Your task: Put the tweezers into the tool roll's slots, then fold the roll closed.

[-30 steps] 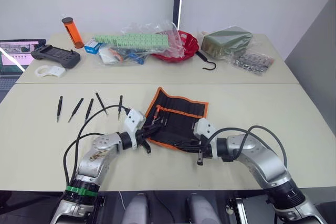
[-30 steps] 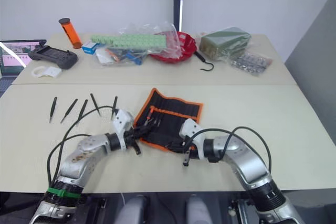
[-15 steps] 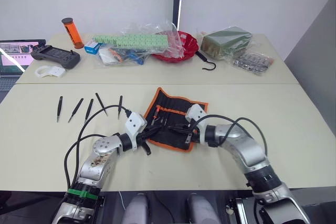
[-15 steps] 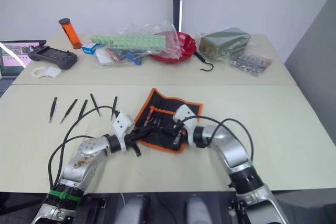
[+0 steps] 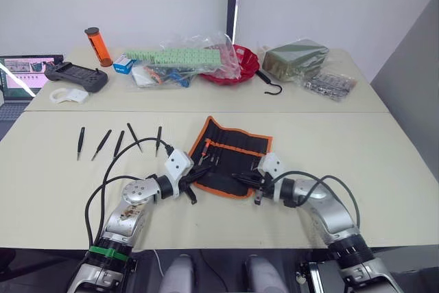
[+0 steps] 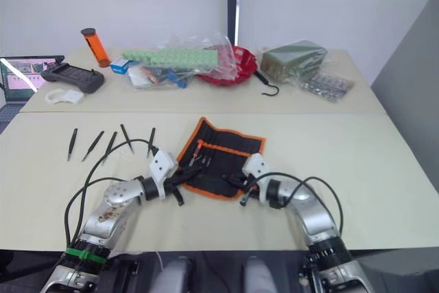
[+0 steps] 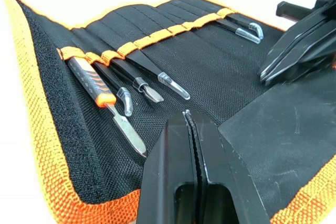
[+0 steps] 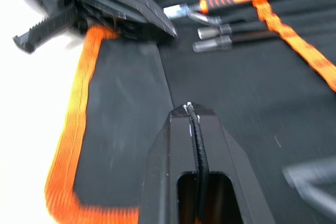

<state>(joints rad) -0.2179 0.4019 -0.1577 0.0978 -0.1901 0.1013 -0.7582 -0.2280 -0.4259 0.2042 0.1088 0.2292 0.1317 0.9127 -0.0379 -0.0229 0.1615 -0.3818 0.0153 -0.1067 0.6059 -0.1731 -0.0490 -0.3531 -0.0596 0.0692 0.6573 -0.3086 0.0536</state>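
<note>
On the table (image 5: 384, 142), five tweezers (image 5: 117, 142) lie outside the open roll (image 5: 231, 156); nothing folded. My left gripper (image 7: 187, 116) and right gripper (image 8: 189, 109) are both closed, empty.

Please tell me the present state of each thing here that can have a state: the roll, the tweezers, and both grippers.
tool roll: unrolled flat on the table, some tools already in its slots.
tweezers: five lying loose on the table, left of the roll, not in slots.
left gripper: shut, empty, over the roll.
right gripper: shut, empty, over the roll.
</note>
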